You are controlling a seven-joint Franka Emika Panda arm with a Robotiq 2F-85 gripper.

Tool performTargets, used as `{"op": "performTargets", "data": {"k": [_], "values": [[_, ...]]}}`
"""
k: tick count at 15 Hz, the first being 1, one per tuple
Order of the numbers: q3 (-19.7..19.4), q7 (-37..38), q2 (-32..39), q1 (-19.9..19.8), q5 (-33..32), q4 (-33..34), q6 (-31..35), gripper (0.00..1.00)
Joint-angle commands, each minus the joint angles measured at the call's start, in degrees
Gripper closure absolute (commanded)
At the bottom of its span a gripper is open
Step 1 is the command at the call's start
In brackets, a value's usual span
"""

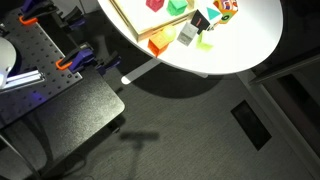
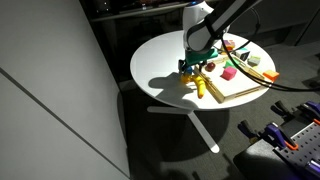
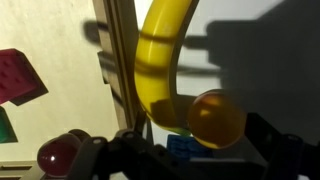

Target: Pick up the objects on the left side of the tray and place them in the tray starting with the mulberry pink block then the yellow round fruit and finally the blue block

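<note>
My gripper (image 3: 205,152) is open and low over the table, just outside the tray's wooden rim (image 3: 122,70). The yellow round fruit (image 3: 215,118) lies between its fingers, orange-yellow in the shadow. A blue block (image 3: 184,148) sits next to the fruit, also between the fingers. The mulberry pink block (image 3: 20,76) lies inside the tray, and it shows there in an exterior view too (image 2: 228,73). In that exterior view the gripper (image 2: 192,68) hangs at the tray's (image 2: 245,92) left end.
A long yellow banana (image 3: 160,60) lies along the rim right beside the fruit and also shows in an exterior view (image 2: 203,88). A dark red ball (image 3: 60,155) sits by one finger. Green (image 1: 178,8) and orange (image 1: 158,45) blocks lie around the tray on the round white table (image 1: 250,40).
</note>
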Motion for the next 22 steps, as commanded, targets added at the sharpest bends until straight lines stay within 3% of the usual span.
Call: {"op": "performTargets", "data": {"k": [1, 16, 17, 18, 22], "values": [[-0.78, -1.83, 2.69, 0.71, -0.18, 3.95, 0.01, 0.0], [-0.92, -3.52, 7.92, 0.97, 1.12, 10.31, -1.47, 0.0], [-0.84, -3.55, 8.13, 0.82, 1.38, 10.53, -1.76, 0.25], [-0.87, -3.52, 8.34, 0.75, 1.5, 10.69, -2.03, 0.26], [-0.89, -3.61, 8.77, 0.4, 1.83, 11.22, -2.75, 0.58]]}}
